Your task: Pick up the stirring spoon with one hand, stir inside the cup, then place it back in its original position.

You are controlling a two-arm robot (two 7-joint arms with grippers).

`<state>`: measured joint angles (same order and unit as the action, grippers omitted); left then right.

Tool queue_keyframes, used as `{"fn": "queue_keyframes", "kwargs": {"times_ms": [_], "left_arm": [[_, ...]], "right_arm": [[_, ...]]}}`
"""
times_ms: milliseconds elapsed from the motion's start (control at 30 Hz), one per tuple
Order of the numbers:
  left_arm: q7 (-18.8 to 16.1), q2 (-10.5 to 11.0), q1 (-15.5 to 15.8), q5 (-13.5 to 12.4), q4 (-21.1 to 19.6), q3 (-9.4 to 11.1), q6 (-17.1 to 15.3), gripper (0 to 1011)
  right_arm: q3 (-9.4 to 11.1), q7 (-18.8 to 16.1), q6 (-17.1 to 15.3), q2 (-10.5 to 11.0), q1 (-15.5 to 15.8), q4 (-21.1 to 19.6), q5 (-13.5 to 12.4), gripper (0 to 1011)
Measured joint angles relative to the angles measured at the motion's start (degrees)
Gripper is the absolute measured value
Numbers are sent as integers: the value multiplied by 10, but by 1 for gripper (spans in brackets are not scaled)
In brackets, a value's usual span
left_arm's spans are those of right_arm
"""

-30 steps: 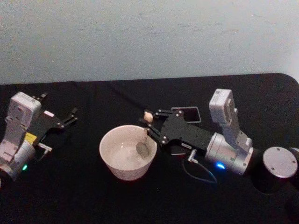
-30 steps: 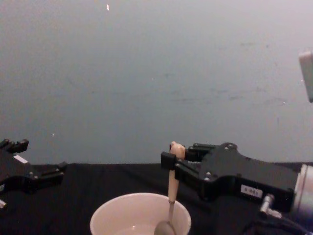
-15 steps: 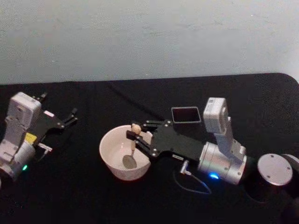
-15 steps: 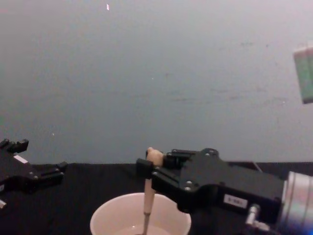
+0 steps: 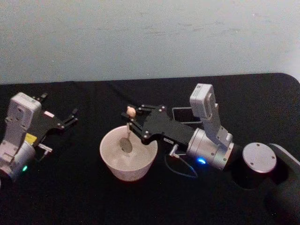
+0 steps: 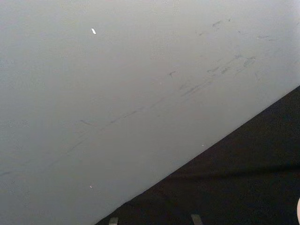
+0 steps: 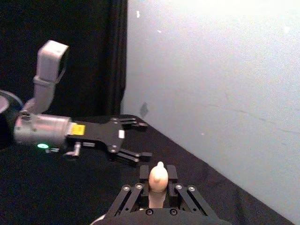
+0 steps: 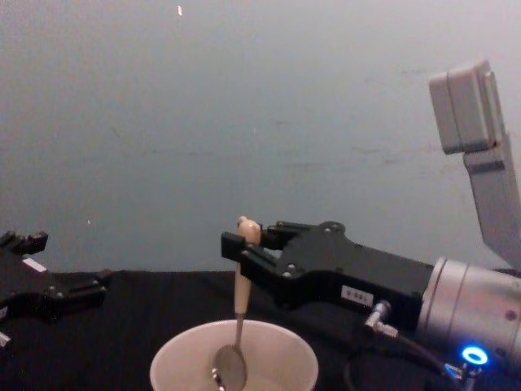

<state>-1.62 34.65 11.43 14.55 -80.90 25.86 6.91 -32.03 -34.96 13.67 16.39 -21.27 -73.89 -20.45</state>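
right gripper: over the past second it has moved left, from the cup's right rim to above its middle. In the last half second it swung from the near side toward the far side.
stirring spoon: clamped in the fingers and carried along. Its metal bowl went from the right wall of the cup to the near part, and is now about central.
spoon height: in the chest view the stirring spoon dipped low half a second ago and has since risen, so its bowl shows again.
right arm: shifted left and now crosses part of the dark grey holder, which was uncovered half a second ago.
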Motion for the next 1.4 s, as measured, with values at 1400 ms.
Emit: {"fn": "queue_keyframes", "kwargs": {"times_ms": [1400], "left_arm": [[0,0,0,0,0,0,0,1001]], "right_arm": [[15,-19,-31,51,64,-82,-27,213]]}}
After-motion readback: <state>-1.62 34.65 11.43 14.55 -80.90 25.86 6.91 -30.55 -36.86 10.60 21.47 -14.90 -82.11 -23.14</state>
